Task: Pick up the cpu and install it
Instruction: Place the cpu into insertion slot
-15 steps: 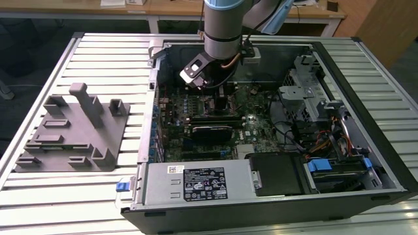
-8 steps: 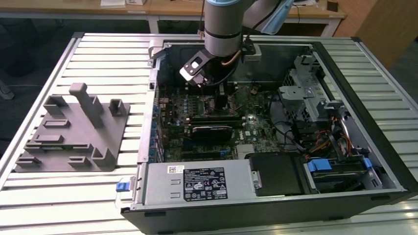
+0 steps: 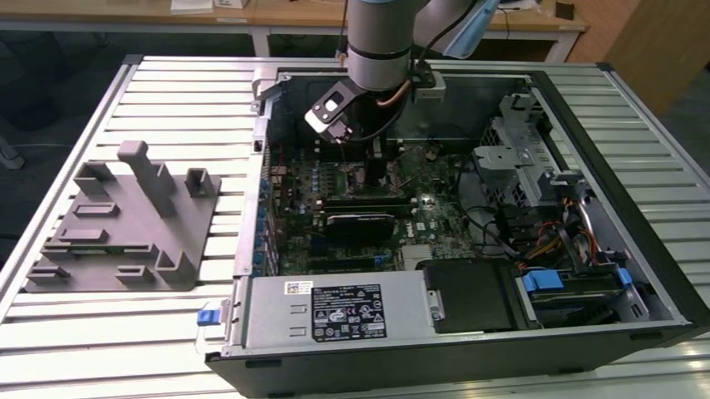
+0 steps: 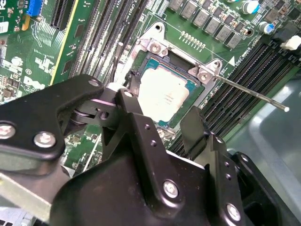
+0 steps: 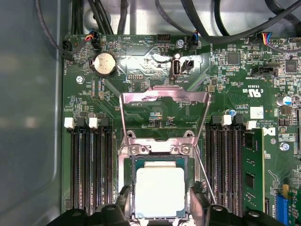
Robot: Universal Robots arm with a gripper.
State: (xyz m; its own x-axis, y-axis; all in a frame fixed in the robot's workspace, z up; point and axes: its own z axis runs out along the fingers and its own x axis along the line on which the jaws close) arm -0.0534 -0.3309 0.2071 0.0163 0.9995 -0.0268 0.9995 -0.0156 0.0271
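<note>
The cpu (image 5: 160,190) (image 4: 162,89), a pale silvery square, lies flat in the motherboard socket (image 5: 132,162). The socket's metal load plate (image 5: 164,110) is swung up and its thin lever (image 4: 249,92) stands free. In both wrist views my gripper (image 5: 161,194) (image 4: 160,106) is open, with one black finger (image 5: 125,200) on each side of the chip and a small gap at both edges. In the exterior view the gripper (image 3: 357,150) reaches down into the open computer case (image 3: 621,108) over the board's far middle.
Memory slots flank the socket, and one holds a green stick (image 5: 249,174). Cables (image 5: 117,19) hang along the board's edge. A power supply (image 3: 332,312) and drive bays (image 3: 533,166) crowd the case. A grey moulded fixture (image 3: 122,220) sits on the slatted table at the exterior view's left.
</note>
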